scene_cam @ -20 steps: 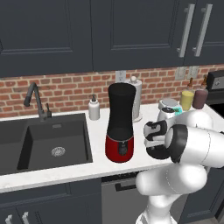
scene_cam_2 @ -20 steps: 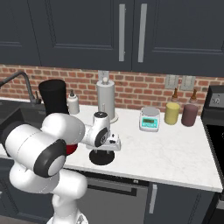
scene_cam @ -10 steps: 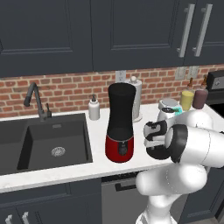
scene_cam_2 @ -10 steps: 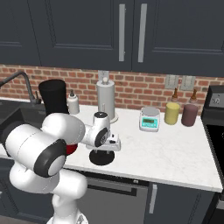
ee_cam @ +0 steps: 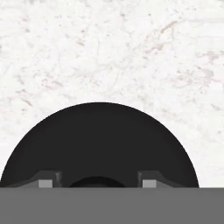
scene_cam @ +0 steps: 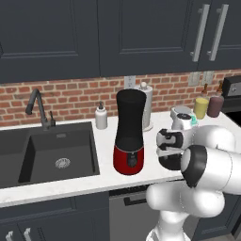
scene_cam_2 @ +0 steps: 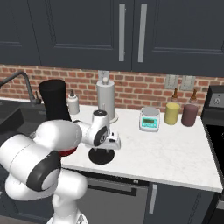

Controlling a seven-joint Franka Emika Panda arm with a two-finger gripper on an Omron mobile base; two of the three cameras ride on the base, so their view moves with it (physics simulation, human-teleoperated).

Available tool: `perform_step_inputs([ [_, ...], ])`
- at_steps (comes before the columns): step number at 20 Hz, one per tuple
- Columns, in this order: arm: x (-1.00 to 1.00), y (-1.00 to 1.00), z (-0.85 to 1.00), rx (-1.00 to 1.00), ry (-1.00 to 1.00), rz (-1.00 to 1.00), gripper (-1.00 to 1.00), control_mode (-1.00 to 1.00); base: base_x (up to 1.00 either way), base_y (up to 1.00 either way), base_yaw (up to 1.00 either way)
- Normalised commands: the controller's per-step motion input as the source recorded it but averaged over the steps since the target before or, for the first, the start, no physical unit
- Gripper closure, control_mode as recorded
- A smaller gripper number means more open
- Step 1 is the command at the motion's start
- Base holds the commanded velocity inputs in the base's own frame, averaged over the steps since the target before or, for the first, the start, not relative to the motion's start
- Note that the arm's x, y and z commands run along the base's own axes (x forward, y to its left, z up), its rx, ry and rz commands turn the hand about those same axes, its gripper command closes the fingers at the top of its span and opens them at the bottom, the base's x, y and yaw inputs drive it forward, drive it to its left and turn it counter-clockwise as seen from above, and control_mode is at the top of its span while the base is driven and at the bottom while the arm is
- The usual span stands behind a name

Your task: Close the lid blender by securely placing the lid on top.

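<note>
The lid, a flat round black disc, lies on the white counter to the right of the blender. My gripper points straight down onto it, one fingertip on each side of the raised centre knob, shut on that knob. In the right base view the lid rests on the counter under the gripper. The blender, a tall black jar on a glossy red base, stands upright with its top uncovered, a short way left of the gripper. The blender is partly hidden by my arm in the right base view.
A white soap dispenser and a paper towel roll stand by the brick wall behind the blender. A small scale, a yellow jar and a maroon jar sit to the right. The sink with its faucet is at the left.
</note>
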Motion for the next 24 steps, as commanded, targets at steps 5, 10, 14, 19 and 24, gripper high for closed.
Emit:
perform_step_inputs([
  [5,-0.20,0.00,0.51,0.00,-0.09,0.00,1.00,-1.00,0.00,0.00,0.00],
  [10,-0.21,0.01,0.71,0.00,-0.11,0.00,1.00,-1.00,0.00,0.00,0.00],
  [14,-0.18,0.05,0.87,0.00,-0.12,0.00,1.00,-1.00,0.00,0.00,0.00],
  [19,-0.19,0.10,0.93,0.00,-0.11,0.00,1.00,-1.00,0.00,0.00,0.00],
  [24,-0.18,0.19,0.90,0.00,-0.06,0.00,1.00,-1.00,0.00,0.00,0.00],
])
